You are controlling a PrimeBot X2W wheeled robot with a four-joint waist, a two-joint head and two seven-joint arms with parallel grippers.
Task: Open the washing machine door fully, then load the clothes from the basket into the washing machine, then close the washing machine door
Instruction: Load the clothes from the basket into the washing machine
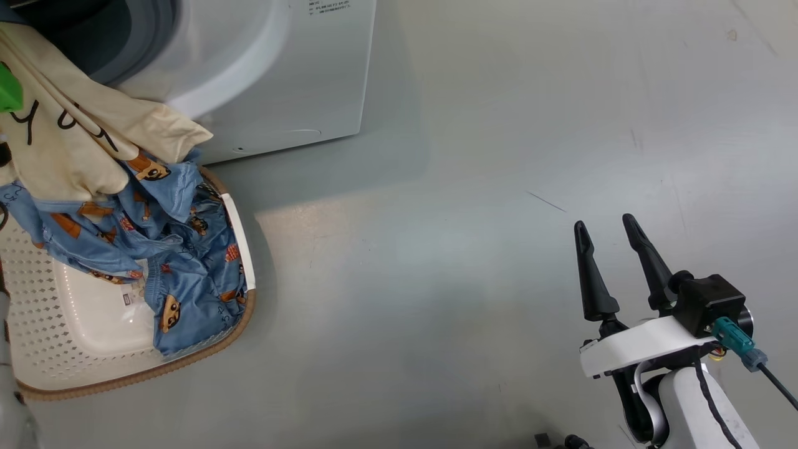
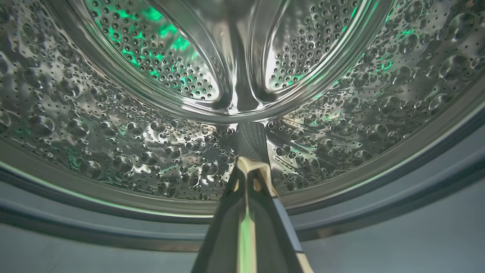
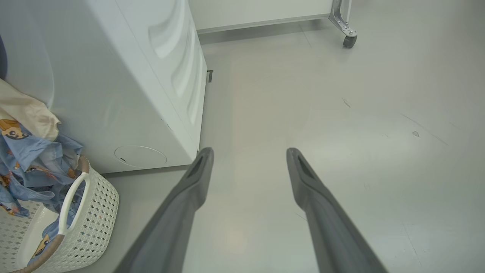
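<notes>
Left gripper at the drum mouth, jaws pinching the clothes, which trail to the basket below. Push deeper before releasing. Right gripper jaws wide, idle.

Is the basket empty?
No, blue clothes lie in the basket and hang over its rim.

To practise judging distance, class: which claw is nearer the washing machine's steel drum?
Left. The left claw, shut on cream cloth, points into the drum; the right claw hangs open over the floor, well clear of the washing machine.
</notes>
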